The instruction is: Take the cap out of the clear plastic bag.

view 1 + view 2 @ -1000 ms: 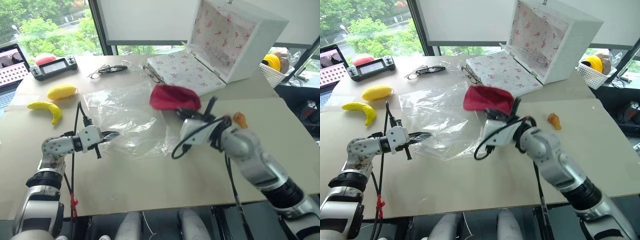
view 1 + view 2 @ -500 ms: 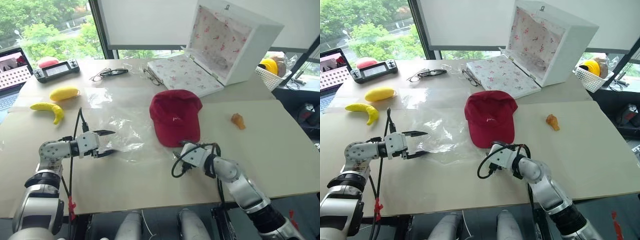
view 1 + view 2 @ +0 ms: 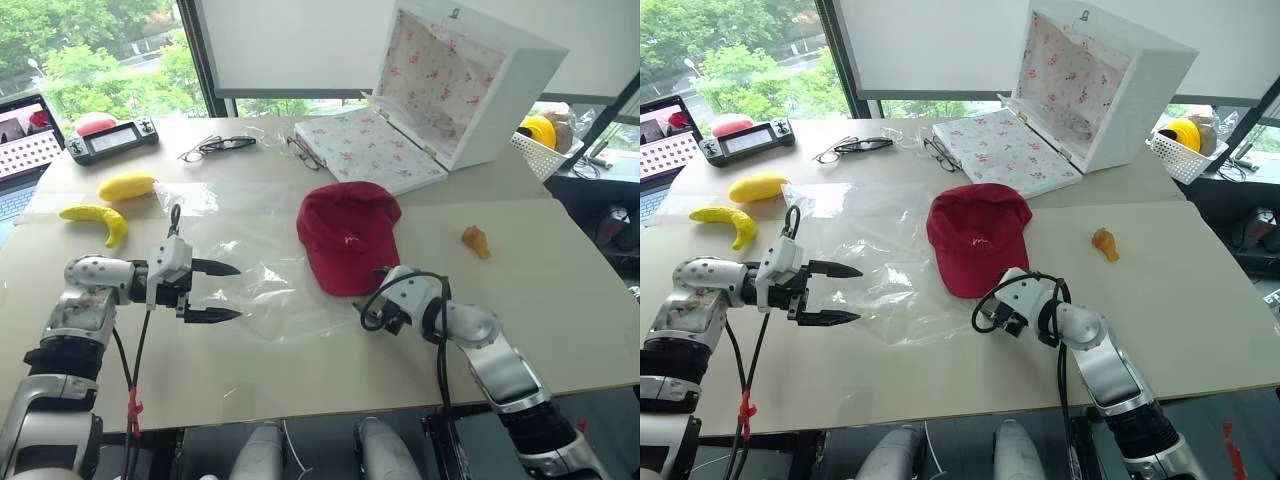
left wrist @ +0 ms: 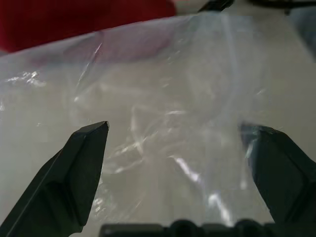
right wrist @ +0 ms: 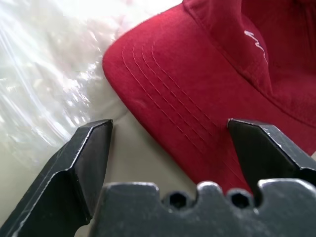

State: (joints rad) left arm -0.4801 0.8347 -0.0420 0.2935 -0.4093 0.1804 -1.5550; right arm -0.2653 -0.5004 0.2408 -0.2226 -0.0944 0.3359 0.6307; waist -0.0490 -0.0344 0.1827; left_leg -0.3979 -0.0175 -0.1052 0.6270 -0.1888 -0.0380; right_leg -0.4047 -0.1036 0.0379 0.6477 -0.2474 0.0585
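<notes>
The dark red cap (image 3: 350, 235) lies on the table outside the clear plastic bag (image 3: 262, 280), brim toward me; its left edge is next to the bag. The bag lies flat and crumpled to the cap's left. My left gripper (image 3: 238, 292) hovers open at the bag's left edge with nothing between its fingers; in the left wrist view the bag (image 4: 168, 113) spreads beyond the fingers (image 4: 86, 163). My right gripper (image 5: 170, 126) stands open just in front of the cap's brim (image 5: 168, 108), holding nothing.
An open white floral-lined box (image 3: 470, 90) stands at the back. A small orange toy (image 3: 476, 241) lies right of the cap. A banana (image 3: 95, 220), a yellow fruit (image 3: 127, 185), glasses (image 3: 218, 145), a game console (image 3: 110, 138) and a laptop (image 3: 25, 140) sit back left.
The right gripper lowered the cap from above the bag onto the table and let go. The left gripper released the bag's edge, opened wide, rolled and lifted back a little.
</notes>
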